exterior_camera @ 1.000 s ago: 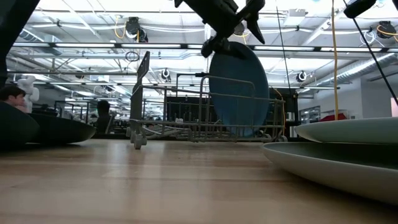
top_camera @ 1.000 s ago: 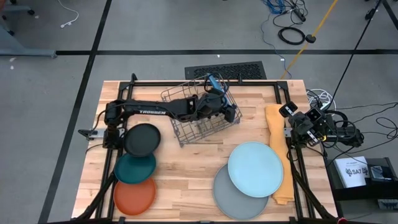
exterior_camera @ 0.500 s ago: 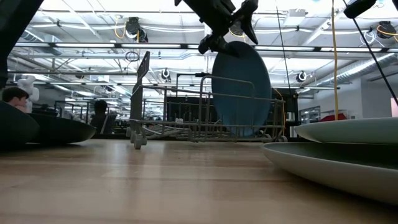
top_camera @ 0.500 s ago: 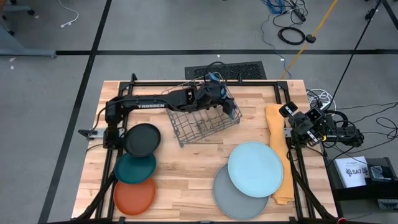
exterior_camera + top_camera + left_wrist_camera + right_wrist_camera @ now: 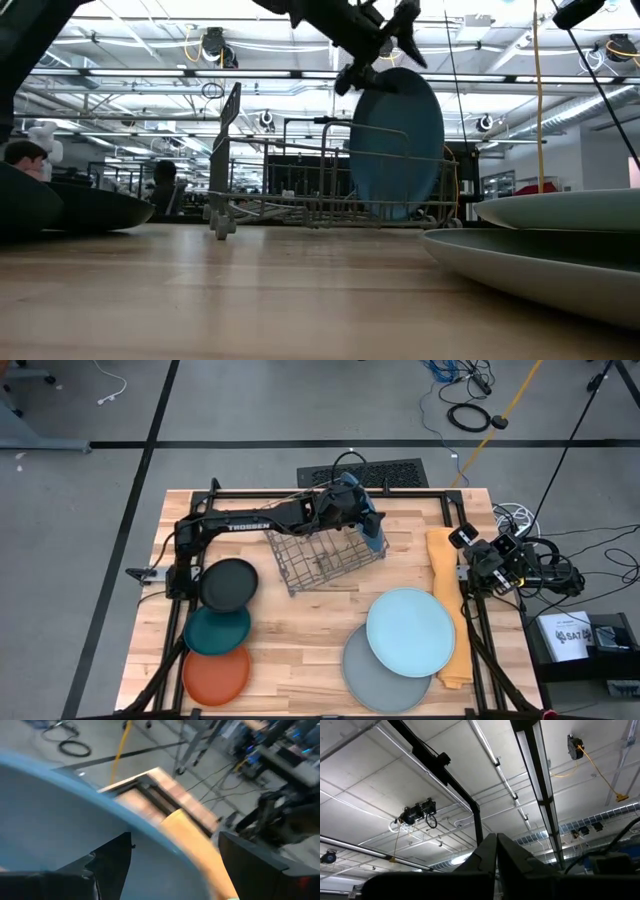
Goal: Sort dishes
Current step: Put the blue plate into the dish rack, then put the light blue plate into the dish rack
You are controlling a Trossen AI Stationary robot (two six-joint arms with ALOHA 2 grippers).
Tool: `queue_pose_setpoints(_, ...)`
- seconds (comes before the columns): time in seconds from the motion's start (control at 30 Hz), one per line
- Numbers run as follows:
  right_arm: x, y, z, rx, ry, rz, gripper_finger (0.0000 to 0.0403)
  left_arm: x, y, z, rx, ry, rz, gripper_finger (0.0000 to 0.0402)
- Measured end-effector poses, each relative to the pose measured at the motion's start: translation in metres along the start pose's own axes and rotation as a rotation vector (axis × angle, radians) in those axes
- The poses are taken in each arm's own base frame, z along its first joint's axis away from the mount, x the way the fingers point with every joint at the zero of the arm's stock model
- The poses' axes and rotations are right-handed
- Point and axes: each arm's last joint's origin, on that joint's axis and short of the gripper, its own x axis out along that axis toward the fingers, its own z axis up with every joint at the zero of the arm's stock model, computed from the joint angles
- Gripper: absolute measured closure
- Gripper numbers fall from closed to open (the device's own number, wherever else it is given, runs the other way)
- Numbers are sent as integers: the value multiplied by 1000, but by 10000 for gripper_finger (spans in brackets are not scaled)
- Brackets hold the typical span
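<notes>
I have the left gripper (image 5: 368,532) reached out over the far right end of the rack (image 5: 325,550), its jaws set apart with the mid-blue plate (image 5: 398,140) between them. In the low view the plate stands upright on edge inside the rack, and the fingers straddle its top rim. I cannot tell from these views whether the fingers press the rim or merely bracket it. The left wrist view shows the plate's curved rim passing between the two dark fingers (image 5: 107,862), with the cloth (image 5: 445,610) beyond. I judge the step in hand to be the seating of this plate in a rack slot, either just before or just at release. The right gripper (image 5: 462,538) is parked at the right table edge, pointed at the ceiling, jaws together and holding nothing. The remaining dishes lie flat on the table: black plate (image 5: 229,584), teal plate (image 5: 217,629) and orange plate (image 5: 216,672) in a column near the left edge, light blue plate (image 5: 410,631) overlapping the grey plate (image 5: 372,672) near the right front. The next move calls for confirming that the plate rests between the wires, then lifting the gripper straight up clear of the rim, so as not to tip the plate or drag the rack.
</notes>
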Motion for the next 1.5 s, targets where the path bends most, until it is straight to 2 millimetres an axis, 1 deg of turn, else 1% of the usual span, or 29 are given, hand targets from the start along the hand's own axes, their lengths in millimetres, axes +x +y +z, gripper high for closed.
queue_pose_setpoints(0.17,0,0,0,0,1,-1,397,0,-1,4,47,-27,-35,107)
queue_pose_setpoints(0.33,0,0,0,1,4,-2,397,-3,-7,6,50,-39,-74,107)
queue_pose_setpoints(0.77,0,0,-1,3,5,-1,397,-5,-6,-10,129,98,-14,107)
queue_pose_setpoints(1.1,0,0,-1,3,8,-2,397,-7,-7,-18,205,173,-29,107)
queue_pose_setpoints(1.2,0,0,-1,3,9,-1,397,-9,-6,-19,228,200,-20,107)
queue_pose_setpoints(1.3,0,0,-1,3,10,-1,397,-17,-6,-17,235,233,-6,107)
queue_pose_setpoints(1.5,0,-1,-1,5,14,-3,397,-36,-11,-14,266,281,0,107)
